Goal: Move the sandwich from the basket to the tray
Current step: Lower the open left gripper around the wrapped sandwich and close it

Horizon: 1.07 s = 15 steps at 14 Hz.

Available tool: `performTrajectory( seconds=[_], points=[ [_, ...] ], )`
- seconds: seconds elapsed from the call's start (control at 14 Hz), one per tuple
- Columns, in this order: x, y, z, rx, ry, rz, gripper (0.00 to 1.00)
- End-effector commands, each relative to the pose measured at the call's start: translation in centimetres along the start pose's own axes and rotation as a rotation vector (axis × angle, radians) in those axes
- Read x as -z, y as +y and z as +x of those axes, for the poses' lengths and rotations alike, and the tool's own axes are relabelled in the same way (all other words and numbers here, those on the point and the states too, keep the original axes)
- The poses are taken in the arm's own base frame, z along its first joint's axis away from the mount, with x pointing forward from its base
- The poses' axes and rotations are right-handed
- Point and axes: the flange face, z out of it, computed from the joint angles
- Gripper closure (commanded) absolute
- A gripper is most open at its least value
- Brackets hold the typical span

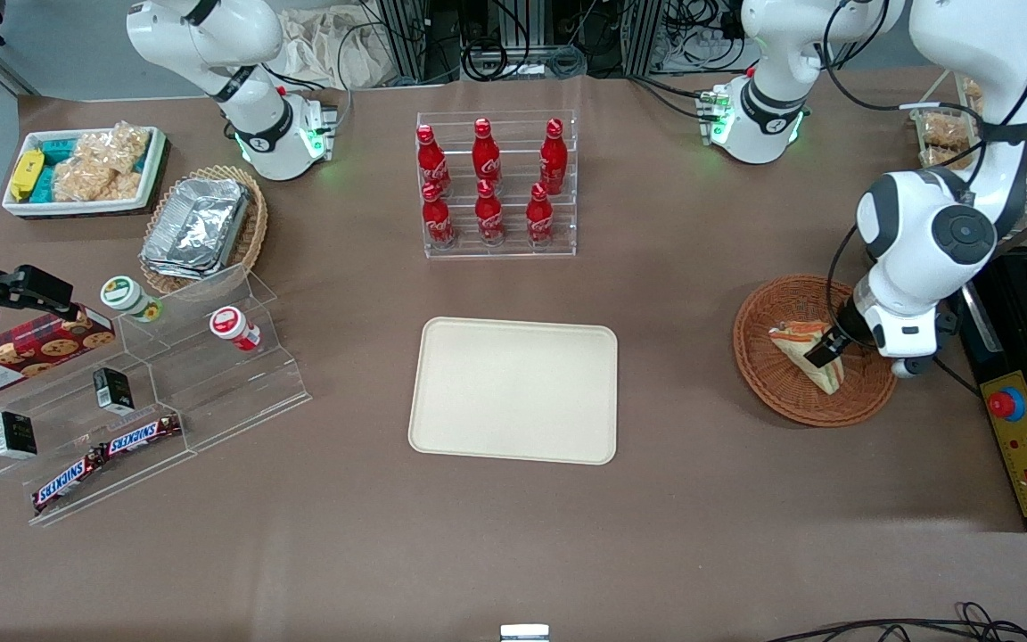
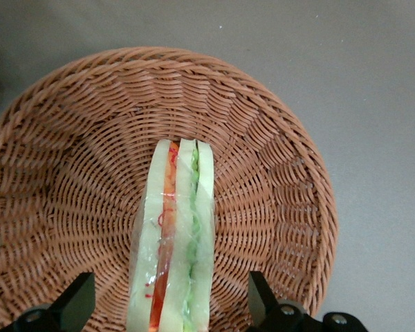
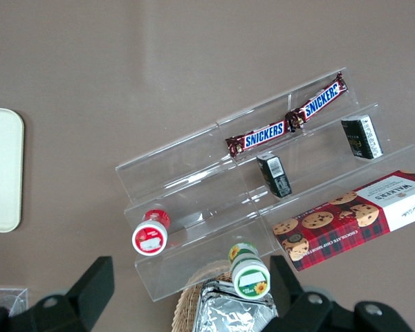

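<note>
Brown table (image 1: 656, 294), open hand (image 2: 167, 304) astride sandwich (image 2: 174, 235)

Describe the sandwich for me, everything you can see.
The sandwich is a pale bread wedge with red-orange and green filling layers and looks clear-wrapped. It stands on edge in the basket, layers facing up. The pincer is open, a finger on each side, neither touching it.

One sandwich (image 1: 801, 349) lies in one reddish basket (image 1: 768, 379), and one gripper (image 1: 825, 349) hangs over it, fingers spread. There is one tray (image 1: 513, 390), six red bottles (image 1: 488, 152), two Snickers bars (image 1: 143, 434), two small dark boxes (image 1: 112, 390), two lidded cups (image 1: 230, 325) and one cookie box (image 1: 23, 352).
</note>
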Motion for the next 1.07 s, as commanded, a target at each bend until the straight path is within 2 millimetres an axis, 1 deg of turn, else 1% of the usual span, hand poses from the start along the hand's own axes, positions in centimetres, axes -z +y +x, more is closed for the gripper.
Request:
performTrajectory(
  seconds=[0.0, 0.21, 0.29, 0.36, 0.43, 0.5, 0.57, 0.64, 0.86, 1.0],
  points=[
    [-1.3, -0.6, -0.7, 0.018, 0.009, -0.020, 0.01],
    [-2.7, -0.8, -1.0, 0.024, -0.007, -0.003, 0.01],
    [-3.1, -0.8, -1.1, 0.030, -0.012, 0.002, 0.03],
    [-3.1, -0.8, -1.1, 0.030, -0.012, 0.002, 0.19],
    [-3.0, -0.8, -1.0, 0.036, -0.013, 0.004, 0.29],
    [-2.9, -0.7, -1.0, 0.039, -0.013, 0.004, 0.66],
    [-2.9, -0.7, -1.0, 0.033, -0.014, 0.006, 0.94],
    [-2.8, -0.6, -1.0, 0.031, -0.015, 0.007, 1.00],
    [-1.8, -0.2, -0.6, 0.013, -0.004, -0.001, 1.00],
    [0.0, 0.1, -0.2, -0.002, -0.013, 0.016, 1.00]
  ],
)
